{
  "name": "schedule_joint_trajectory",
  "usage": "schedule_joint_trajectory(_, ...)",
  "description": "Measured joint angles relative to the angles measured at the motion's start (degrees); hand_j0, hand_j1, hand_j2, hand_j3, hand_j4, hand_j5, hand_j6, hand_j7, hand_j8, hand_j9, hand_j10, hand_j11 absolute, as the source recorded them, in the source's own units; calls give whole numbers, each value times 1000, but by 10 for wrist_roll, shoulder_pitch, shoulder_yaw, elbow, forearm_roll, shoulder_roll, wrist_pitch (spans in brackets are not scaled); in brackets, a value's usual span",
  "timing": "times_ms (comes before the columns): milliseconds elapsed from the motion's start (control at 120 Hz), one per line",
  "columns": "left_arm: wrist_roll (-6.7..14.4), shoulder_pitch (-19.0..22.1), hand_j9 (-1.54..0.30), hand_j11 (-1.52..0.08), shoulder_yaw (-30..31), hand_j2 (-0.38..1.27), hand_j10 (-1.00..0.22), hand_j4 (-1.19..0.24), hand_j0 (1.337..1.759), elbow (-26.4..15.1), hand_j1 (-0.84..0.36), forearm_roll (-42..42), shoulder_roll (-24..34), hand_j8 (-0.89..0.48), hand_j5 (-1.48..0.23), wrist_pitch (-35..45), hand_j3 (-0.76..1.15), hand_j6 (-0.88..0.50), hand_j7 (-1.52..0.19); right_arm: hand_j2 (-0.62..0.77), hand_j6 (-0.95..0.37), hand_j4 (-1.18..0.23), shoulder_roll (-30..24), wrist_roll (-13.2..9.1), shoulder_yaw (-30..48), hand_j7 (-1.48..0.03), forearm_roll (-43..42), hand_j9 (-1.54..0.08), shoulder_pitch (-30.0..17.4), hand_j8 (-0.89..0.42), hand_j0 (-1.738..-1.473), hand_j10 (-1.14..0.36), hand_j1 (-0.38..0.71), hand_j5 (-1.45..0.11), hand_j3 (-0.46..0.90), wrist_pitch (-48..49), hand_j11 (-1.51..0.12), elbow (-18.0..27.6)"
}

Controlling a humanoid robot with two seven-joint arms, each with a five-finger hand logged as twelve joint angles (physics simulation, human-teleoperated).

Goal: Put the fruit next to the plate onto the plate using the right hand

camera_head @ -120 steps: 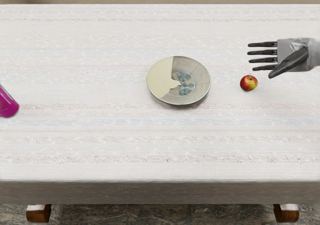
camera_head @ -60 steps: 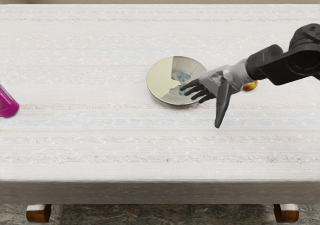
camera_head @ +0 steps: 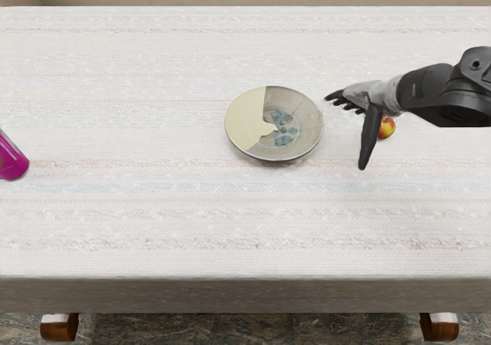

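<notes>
- The right hand (camera_head: 367, 100) has pulled back towards the right. Half a second ago its fingertips reached over the near rim of the plate (camera_head: 244, 119); now they sit over bare tabletop (camera_head: 153, 69), between the plate and the apple (camera_head: 389, 128).
- A full second ago the same hand hung on the far right, beyond the apple. So it swung past the fruit, overshot onto the plate, and is now coming back.
- The hand is released: the fingers are spread and point left, the thumb (camera_head: 367, 146) hangs straight down, and nothing is held.
- The apple has not shifted in any of this. It lies on the tabletop just right of the plate, apart from it, and only part of it shows behind the thumb and wrist.
- Whether the thumb touches the apple cannot be told from this view; they overlap in the picture, no more.
- The plate is where it was and has no fruit on it.
- What this means for the task: no grasp has been made, so the pick-up is not yet begun. The backward move reads as a correction that brings the palm nearer the fruit.
- Next the hand likely has to settle over the apple and close the fingers round it; with the thumb this near, a careless drop could knock the apple and set it rolling.
- The pink thing (camera_head: 9, 161) at the left edge is unchanged, well apart.
</notes>
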Motion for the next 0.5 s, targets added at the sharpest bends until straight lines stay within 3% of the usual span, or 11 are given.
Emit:
schedule_joint_trajectory(142, 0, -1, 0, 0, 0, 0, 0, 0, 1658, 0, 349, 0, 0, 0, 0, 0, 0, 0, 0, 0, -4, -2, -24, 0, -51, 0, -34, 0, -1, -3, -1658, -2, -349, 0, 0, -99, 0, 24)
schedule_joint_trajectory(292, 0, -2, 0, 0, 0, 0, 0, 0, 1658, 0, 349, 0, 0, 0, 0, 0, 0, 0, 0, 1, -5, -3, -64, 0, -72, 0, -45, 0, -12, -4, -1658, -3, -349, -1, 0, -137, 0, 56)
schedule_joint_trajectory(500, 0, -19, 0, 0, 17, 0, 0, 0, 1658, 0, 349, 0, 0, 0, 0, 1, 0, 0, 0, 1, -6, -4, -79, 0, -71, 0, -60, 0, -31, -4, -1658, -3, -349, -1, 0, -161, 0, 37)
